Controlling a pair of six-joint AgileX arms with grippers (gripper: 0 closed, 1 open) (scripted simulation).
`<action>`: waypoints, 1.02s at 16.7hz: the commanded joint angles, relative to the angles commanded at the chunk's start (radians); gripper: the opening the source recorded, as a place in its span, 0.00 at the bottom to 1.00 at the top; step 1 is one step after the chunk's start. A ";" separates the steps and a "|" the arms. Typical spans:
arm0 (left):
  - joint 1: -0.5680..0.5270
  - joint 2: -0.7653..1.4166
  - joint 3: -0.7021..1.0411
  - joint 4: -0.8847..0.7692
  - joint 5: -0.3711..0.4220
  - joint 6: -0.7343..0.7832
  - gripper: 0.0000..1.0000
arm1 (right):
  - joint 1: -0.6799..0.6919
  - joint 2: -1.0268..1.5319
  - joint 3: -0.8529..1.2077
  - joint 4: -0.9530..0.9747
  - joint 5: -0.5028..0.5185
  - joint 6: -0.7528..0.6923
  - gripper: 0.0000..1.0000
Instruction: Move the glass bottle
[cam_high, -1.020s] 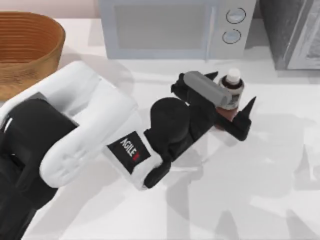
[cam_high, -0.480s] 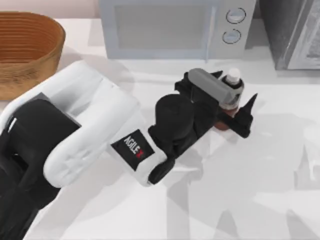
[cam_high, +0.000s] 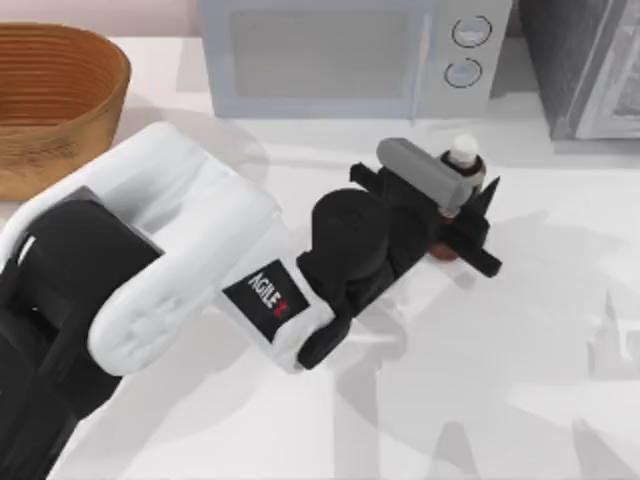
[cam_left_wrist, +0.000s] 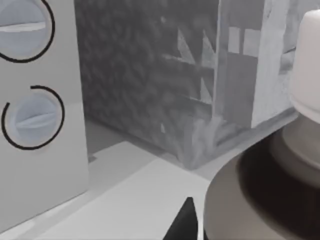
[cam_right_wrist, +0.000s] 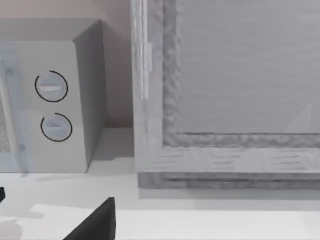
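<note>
The glass bottle (cam_high: 462, 152) stands upright on the white table in front of the microwave, its white cap showing above my left gripper (cam_high: 463, 197) and a sliver of its reddish-brown body below. The left gripper's black fingers (cam_high: 487, 198) are shut on the bottle's body from both sides. Up close in the left wrist view, the bottle's cap and dark neck (cam_left_wrist: 285, 170) are at the edge, with one fingertip (cam_left_wrist: 184, 222) beside them. In the right wrist view my right gripper (cam_right_wrist: 56, 197) is parked and open, one dark fingertip (cam_right_wrist: 97, 220) showing.
A microwave (cam_high: 345, 55) stands at the back, just behind the bottle. A grey cabinet (cam_high: 590, 60) fills the back right corner. A woven basket (cam_high: 50, 95) sits at the back left. White table (cam_high: 520, 380) lies open in front and to the right.
The left gripper's fingers have drawn in around the bottle. The outer fingertip has moved in towards its body, and the bottle has barely shifted.
</note>
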 joint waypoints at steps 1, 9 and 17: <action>0.000 0.000 0.000 0.000 0.000 0.000 0.10 | 0.000 0.000 0.000 0.000 0.000 0.000 1.00; 0.000 0.000 0.000 0.000 0.000 0.000 0.00 | 0.000 0.000 0.000 0.000 0.000 0.000 1.00; 0.163 -0.073 -0.125 0.054 0.161 0.008 0.00 | 0.000 0.000 0.000 0.000 0.000 0.000 1.00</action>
